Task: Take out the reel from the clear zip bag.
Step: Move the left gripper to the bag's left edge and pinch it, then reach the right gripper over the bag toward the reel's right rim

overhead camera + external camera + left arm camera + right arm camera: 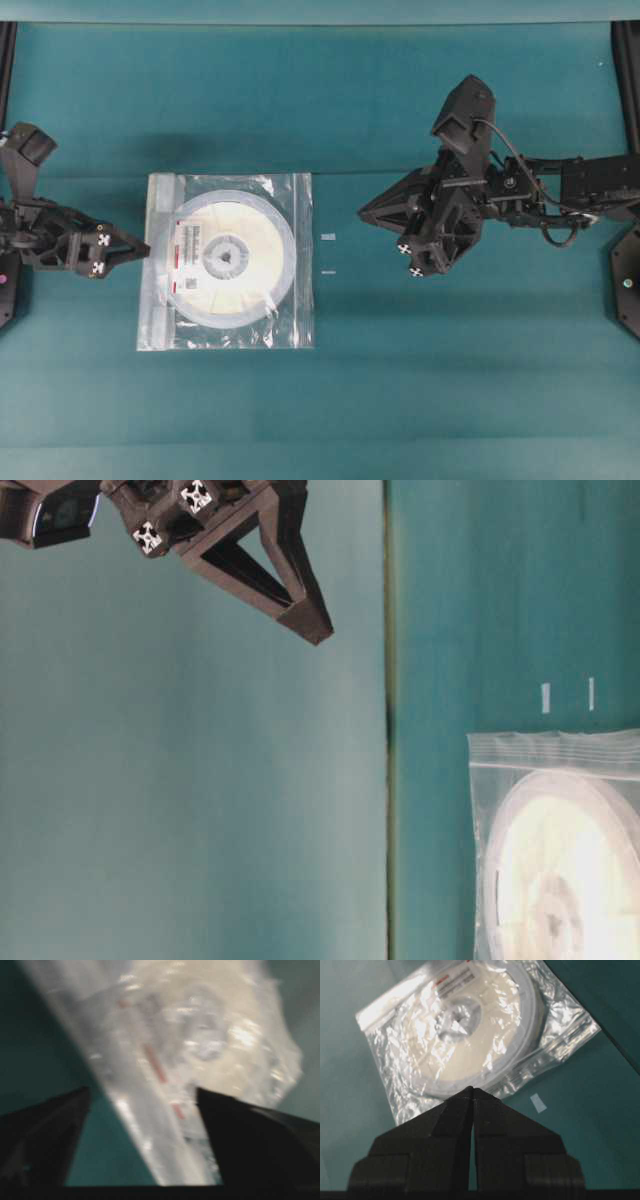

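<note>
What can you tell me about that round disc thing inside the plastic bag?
The reel is a flat round disc with a pale cream face, a translucent whitish rim, a grey central hub and a white label with a red stripe. It lies flat on the green table, fully enclosed in the clear zip bag. Neither end effector touches it.

Left wrist view is blurred: clear zip bag (165,1060) just a smeared shiny sheet, reel (220,1045) inside a pale blob w/ red streaks, label unreadable; bag cut off at top edge. Table-level view: bag & reel cropped at right + bottom edges, right gripper (310,630) only partly in frame, top edge. Overhead: label text too small to read
</note>
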Robot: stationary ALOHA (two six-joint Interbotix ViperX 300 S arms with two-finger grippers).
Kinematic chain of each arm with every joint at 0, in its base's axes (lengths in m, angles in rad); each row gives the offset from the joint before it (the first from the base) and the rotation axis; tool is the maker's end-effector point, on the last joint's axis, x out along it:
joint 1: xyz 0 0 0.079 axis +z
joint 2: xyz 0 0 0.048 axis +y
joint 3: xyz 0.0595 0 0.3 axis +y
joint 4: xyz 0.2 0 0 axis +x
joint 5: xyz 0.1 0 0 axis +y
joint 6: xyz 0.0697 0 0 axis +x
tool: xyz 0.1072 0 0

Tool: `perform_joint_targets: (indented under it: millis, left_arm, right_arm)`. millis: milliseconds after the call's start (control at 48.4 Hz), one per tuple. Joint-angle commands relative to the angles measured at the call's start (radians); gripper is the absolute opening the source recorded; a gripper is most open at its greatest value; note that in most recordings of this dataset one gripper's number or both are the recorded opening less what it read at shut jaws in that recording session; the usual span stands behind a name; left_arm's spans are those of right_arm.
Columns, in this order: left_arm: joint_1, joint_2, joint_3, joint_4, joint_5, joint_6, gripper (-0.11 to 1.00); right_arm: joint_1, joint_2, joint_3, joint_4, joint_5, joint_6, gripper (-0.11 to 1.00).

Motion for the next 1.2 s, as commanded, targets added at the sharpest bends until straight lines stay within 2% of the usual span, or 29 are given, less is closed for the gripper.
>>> perform_joint_targets:
  millis: [0, 165, 743, 888, 1177]
  left_arm:
    - [0.005, 0.014, 0.008, 0.002, -0.031, -0.017, 0.96]
    - [0.005, 0.031, 0.015, 0.002, -0.077, -0.018, 0.88]
    - [0.005, 0.264, -0.038, 0.002, -0.245, -0.028, 0.89]
    - [0.005, 0.310, -0.066, 0.002, -0.247, -0.026, 0.89]
    - [0.005, 0.311, -0.071, 0.002, -0.242, -0.028, 0.87]
  right_arm:
    - [0.002, -0.006, -0.012, 0.002, -0.005, 0.009, 0.00]
    - [0.002, -0.008, -0.012, 0.002, -0.005, 0.009, 0.00]
    - [-0.002, -0.006, -0.011, 0.002, -0.006, 0.009, 0.00]
    - [-0.002, -0.006, -0.012, 0.002, -0.011, 0.009, 0.00]
    - [-0.002, -0.006, -0.012, 0.002, -0.011, 0.009, 0.00]
